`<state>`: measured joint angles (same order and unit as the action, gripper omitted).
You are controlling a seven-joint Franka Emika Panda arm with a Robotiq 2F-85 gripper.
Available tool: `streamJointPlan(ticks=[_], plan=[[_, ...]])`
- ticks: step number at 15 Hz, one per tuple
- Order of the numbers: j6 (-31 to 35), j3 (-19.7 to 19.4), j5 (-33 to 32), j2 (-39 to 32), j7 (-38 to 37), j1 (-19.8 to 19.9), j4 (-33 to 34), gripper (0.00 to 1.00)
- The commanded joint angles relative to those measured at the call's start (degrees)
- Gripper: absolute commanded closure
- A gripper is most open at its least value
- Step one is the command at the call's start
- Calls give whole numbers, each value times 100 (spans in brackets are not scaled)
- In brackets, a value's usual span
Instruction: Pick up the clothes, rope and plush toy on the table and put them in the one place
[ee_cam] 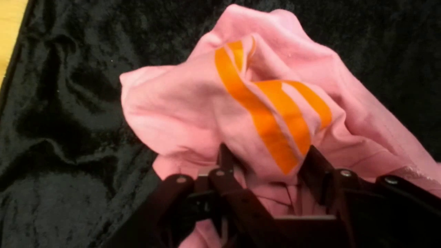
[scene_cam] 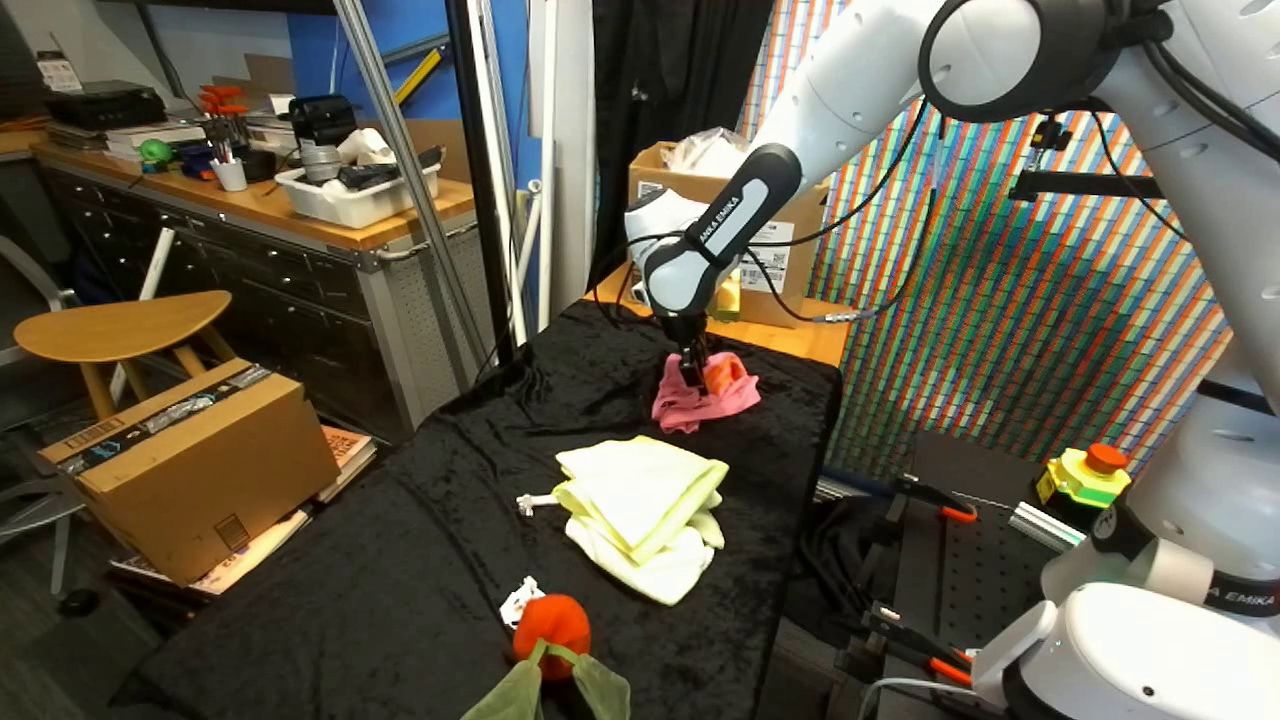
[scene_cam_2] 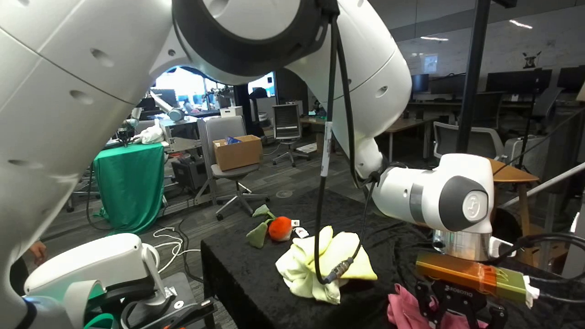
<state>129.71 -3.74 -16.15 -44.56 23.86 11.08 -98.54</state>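
The gripper (ee_cam: pixel 267 151) is right down at the pink cloth (ee_cam: pixel 203 100), jaws well apart, fabric ruffled up between them, no pinch showing! This should handle light, limp and unbreakable; the raised fold with the orange stripes looks the place to grab, and deep, because a shallow bite could slide off. Next along, close by, the pale yellow cloth (scene_cam: pixel 640 510) sits in a loose heap, a white rope (scene_cam: pixel 537 503) poking its knotted end out at the side. Beyond, the leafy red plush toy (scene_cam: pixel 553 635), surely squeezable. Underneath, a rumpled black velvet cover (scene_cam: pixel 420 560), likely to cling and ride up. Then the room: cardboard box (scene_cam: pixel 800 215) just past the cover, multicoloured backdrop (scene_cam: pixel 1020 330), wooden workbench (scene_cam: pixel 255 208), green-draped table (scene_cam_2: pixel 130 183).
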Motion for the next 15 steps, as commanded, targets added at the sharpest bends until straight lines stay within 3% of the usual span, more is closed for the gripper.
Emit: streamJointPlan(ticks=[1, 3, 5, 15], plan=[[-146, 88, 159, -26, 133, 71, 164, 79], [-229, 94, 193, 56, 66, 42, 130, 93], [-341, 114, 259, 178, 4, 7, 70, 100], [-140, 497, 578, 2202, -101, -273, -1385, 97]])
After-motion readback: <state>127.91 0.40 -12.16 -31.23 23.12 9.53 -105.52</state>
